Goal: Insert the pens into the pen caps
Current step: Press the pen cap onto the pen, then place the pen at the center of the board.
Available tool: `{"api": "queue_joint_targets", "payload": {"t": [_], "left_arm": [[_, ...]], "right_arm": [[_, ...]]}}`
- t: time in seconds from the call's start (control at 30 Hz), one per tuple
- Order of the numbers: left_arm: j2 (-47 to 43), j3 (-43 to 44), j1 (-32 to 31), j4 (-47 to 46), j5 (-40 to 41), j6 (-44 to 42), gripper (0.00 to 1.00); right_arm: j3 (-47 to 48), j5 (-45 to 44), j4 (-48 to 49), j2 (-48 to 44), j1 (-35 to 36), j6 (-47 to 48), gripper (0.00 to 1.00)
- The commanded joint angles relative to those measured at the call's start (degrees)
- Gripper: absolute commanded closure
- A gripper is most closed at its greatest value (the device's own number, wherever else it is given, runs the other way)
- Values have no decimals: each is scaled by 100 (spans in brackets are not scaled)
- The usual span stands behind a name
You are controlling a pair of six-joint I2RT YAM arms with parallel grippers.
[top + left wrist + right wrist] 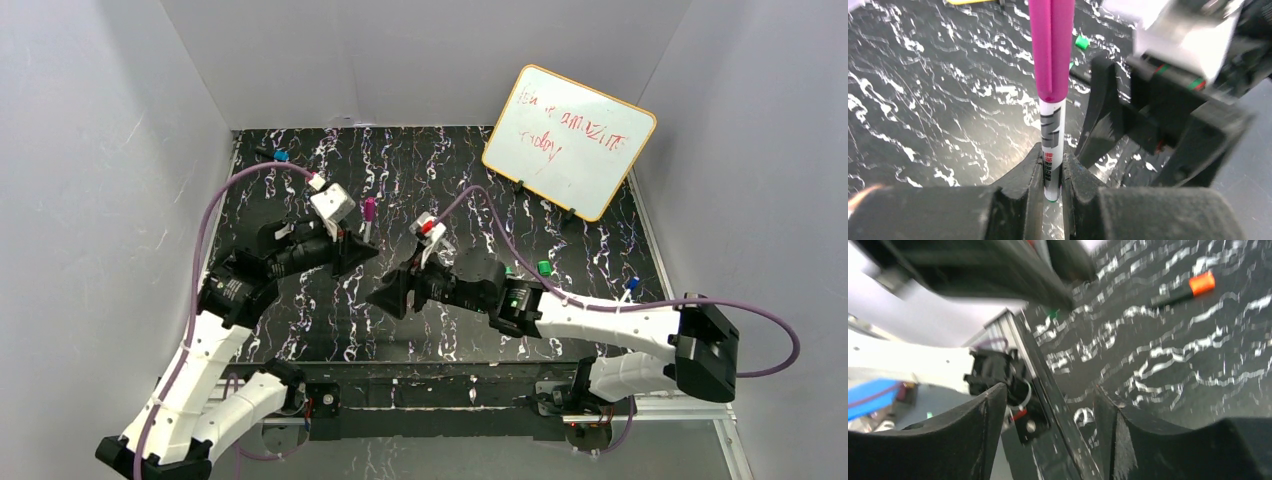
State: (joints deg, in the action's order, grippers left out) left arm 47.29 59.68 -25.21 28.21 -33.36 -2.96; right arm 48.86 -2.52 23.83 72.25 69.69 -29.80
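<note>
My left gripper (1052, 162) is shut on the lower end of a slim white pen (1051, 137), which stands upright. A magenta cap (1051, 47) covers the pen's upper part, and the capped pen (368, 214) rises above the left gripper (356, 246) in the top view. My right gripper (388, 296) stands open just right of it with nothing between its fingers (980, 432). A black marker with an orange end (1193, 287) lies on the mat beyond the right gripper. A green cap (543, 267) lies to the right, and the same green cap (1081, 42) shows in the left wrist view.
A yellow-framed whiteboard (568, 140) leans at the back right. A blue cap (281, 156) lies at the back left, and a blue-tipped pen (629, 286) lies at the mat's right edge. Grey walls enclose the black marbled mat (400, 170).
</note>
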Motion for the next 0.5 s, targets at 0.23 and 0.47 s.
{"api": "queue_joint_targets", "payload": {"t": [0.23,0.47], "left_arm": [[300,-728,32,-1078,656,453,100],[1514,-901,144,-1024,2101,793,100]], "right_arm": [[802,940,-925,-172,-949,776,16],[398,1011,-1241,-971,-1323,941,13]]}}
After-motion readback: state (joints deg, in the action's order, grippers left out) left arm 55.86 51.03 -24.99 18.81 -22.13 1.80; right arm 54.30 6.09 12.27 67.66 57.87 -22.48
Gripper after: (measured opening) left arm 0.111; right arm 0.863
